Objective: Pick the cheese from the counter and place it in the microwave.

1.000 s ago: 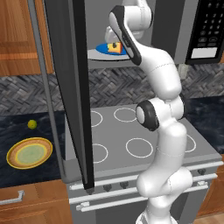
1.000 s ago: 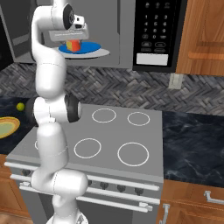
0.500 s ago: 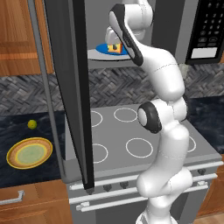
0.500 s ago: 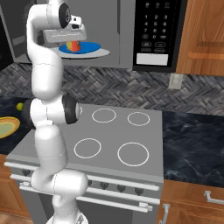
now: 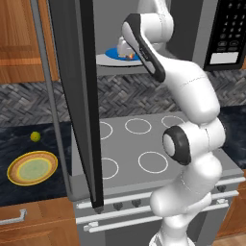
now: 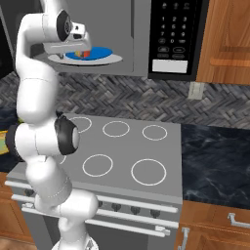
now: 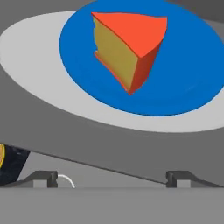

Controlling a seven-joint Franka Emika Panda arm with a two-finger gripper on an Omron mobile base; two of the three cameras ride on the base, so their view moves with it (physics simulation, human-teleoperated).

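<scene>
One cheese (image 7: 127, 48) wedge sits on the blue disc (image 7: 183, 83) of the white turntable (image 7: 39, 74) inside the microwave (image 6: 141, 44). It lies toward the middle of the disc with blue showing all round it, its red-orange top up and a tan-yellow side facing the hand camera. In the right base view a bit of the cheese (image 6: 86, 53) shows just under the hand.

There is one yellow plate (image 5: 31, 168) and one small yellow-green ball (image 5: 35, 136), both on the dark counter (image 5: 29, 197) left of the stove (image 6: 122, 156), well apart from the microwave. The stove shows six white rings. One keypad (image 6: 177, 29) stands at the microwave's right.

The microwave door (image 5: 79, 96) hangs wide open, its edge dropping in front of the stove's left side in the left base view and walling off that side of the arm. The cavity's mouth is open toward the robot, and the turntable's front rim lies near the cavity's lip.

The arm rises from the base, bends at a dark elbow over the stove and reaches up, the hand level at the cavity's mouth. The gripper (image 7: 111, 178) has its fingers (image 7: 43, 177) spread wide, grasping nothing, apart from the cheese.
</scene>
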